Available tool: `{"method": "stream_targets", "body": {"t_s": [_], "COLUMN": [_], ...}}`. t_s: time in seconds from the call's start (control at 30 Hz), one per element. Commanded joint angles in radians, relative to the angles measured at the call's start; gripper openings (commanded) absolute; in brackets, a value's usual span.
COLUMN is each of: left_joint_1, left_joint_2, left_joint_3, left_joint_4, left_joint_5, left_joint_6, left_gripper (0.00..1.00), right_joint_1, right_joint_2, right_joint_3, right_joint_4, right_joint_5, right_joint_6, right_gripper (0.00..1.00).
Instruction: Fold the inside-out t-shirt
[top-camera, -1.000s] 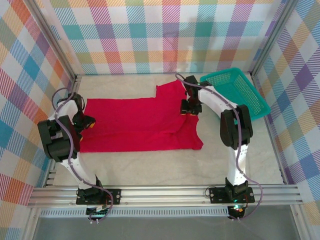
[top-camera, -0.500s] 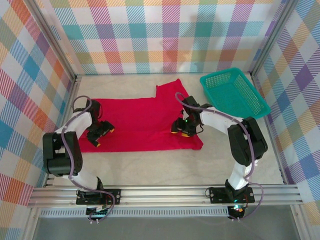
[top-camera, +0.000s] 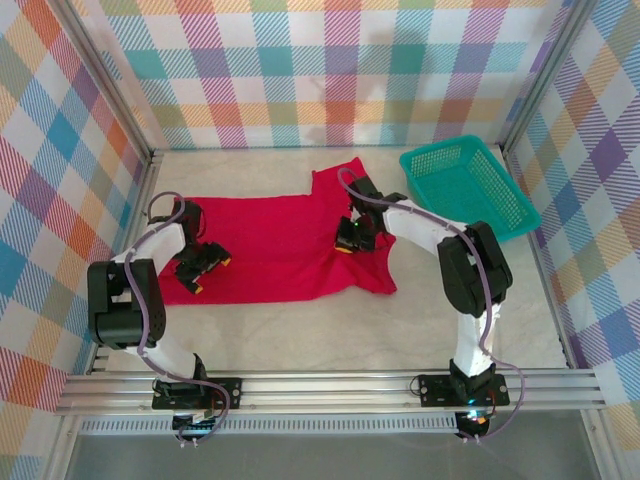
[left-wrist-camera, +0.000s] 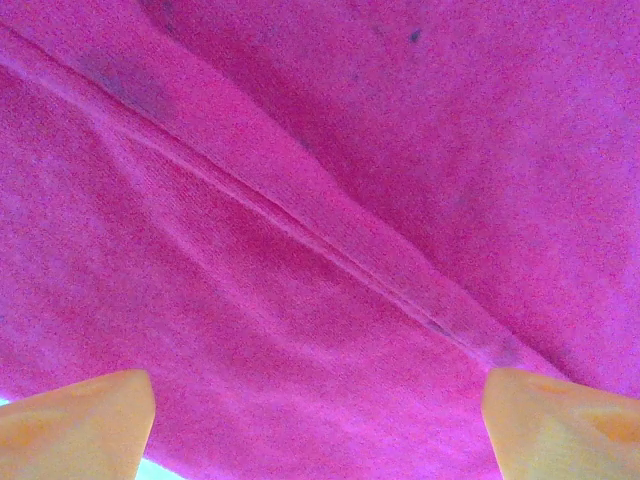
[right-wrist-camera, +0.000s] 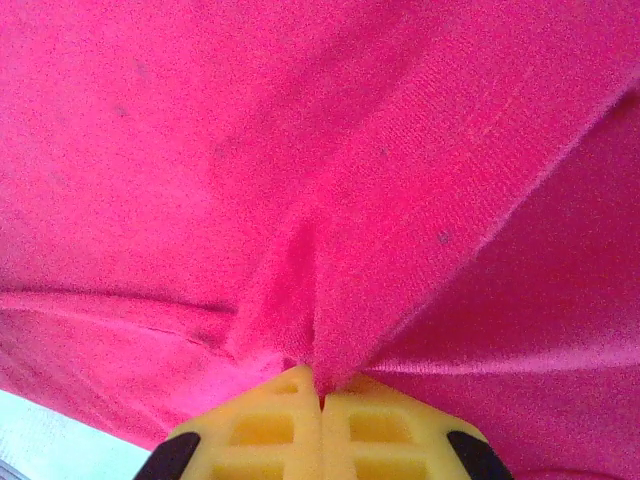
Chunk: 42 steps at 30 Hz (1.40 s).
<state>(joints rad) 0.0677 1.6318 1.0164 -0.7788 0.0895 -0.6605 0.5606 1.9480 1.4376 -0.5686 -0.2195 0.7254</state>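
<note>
The right hand (top-camera: 349, 238) pinches a fold of the red t-shirt (top-camera: 270, 245) toward 3 o'clock, while the left hand (top-camera: 203, 268) sits wide open over its 9 o'clock edge.

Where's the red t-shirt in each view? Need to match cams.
Top external: t-shirt spread flat mid-table, left of the teal basket.
Left wrist: red cloth with a diagonal seam, above the open left fingers.
Right wrist: cloth bunched into a fold pinched by the shut right fingers.
Shared landmark: pale table beside the shirt's edge, a sliver bottom-left in both wrist views.
</note>
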Motion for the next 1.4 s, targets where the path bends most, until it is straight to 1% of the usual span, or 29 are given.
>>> {"method": "stream_targets", "body": {"t_s": [0.0, 0.07, 0.1, 0.13, 0.17, 0.2, 0.3, 0.57, 0.63, 0.7, 0.77, 0.93, 1.07, 1.27, 1.37], "left_joint_1": [0.006, 0.006, 0.006, 0.006, 0.006, 0.006, 0.006, 0.004, 0.003, 0.001, 0.001, 0.001, 0.001, 0.001, 0.001], "left_joint_2": [0.037, 0.036, 0.032, 0.025, 0.019, 0.013, -0.001, 0.031, 0.038, 0.037, 0.035, 0.032, 0.030, 0.030, 0.030], "left_joint_3": [0.011, 0.008, 0.006, 0.006, 0.005, 0.007, 0.007, 0.005, 0.004, -0.002, -0.007, -0.015, -0.017, -0.016, -0.012], "left_joint_4": [-0.016, -0.016, -0.018, -0.020, -0.023, -0.026, -0.033, 0.001, 0.006, 0.013, 0.017, 0.015, 0.012, 0.009, 0.000], "left_joint_5": [0.018, 0.017, 0.014, 0.011, 0.006, 0.000, -0.011, 0.022, 0.022, 0.023, 0.023, 0.018, 0.013, 0.005, -0.006], "left_joint_6": [0.025, 0.027, 0.029, 0.031, 0.032, 0.032, 0.033, 0.021, 0.019, 0.015, 0.015, 0.024, 0.029, 0.036, 0.042], "left_gripper": [0.85, 0.85, 0.85, 0.85, 0.85, 0.85, 0.86, 0.85, 0.85, 0.85, 0.85, 0.85, 0.85, 0.85, 0.86], "right_joint_1": [0.012, 0.012, 0.013, 0.013, 0.013, 0.015, 0.020, 0.049, 0.061, 0.065, 0.068, 0.067, 0.067, 0.067, 0.067], "right_joint_2": [0.070, 0.125, 0.150, 0.175, 0.188, 0.197, 0.177, -0.004, -0.037, -0.048, -0.030, 0.058, 0.140, 0.199, 0.206], "right_joint_3": [0.111, 0.184, 0.222, 0.259, 0.280, 0.297, 0.284, 0.108, 0.070, 0.043, 0.049, 0.139, 0.233, 0.282, 0.279], "right_joint_4": [-0.083, -0.135, -0.164, -0.190, -0.209, -0.223, -0.234, -0.186, -0.146, -0.092, -0.068, -0.101, -0.169, -0.213, -0.231], "right_joint_5": [0.038, 0.049, 0.056, 0.059, 0.069, 0.081, 0.103, 0.155, 0.145, 0.106, 0.086, 0.115, 0.139, 0.151, 0.164], "right_joint_6": [-0.014, -0.028, -0.036, -0.046, -0.054, -0.060, -0.073, -0.083, -0.080, -0.076, -0.071, -0.089, -0.102, -0.084, -0.078], "right_gripper": [0.01, 0.08, 0.19, 0.34, 0.44, 0.52, 0.58, 0.60, 0.59, 0.60, 0.59, 0.60, 0.60, 0.61, 0.61]}}
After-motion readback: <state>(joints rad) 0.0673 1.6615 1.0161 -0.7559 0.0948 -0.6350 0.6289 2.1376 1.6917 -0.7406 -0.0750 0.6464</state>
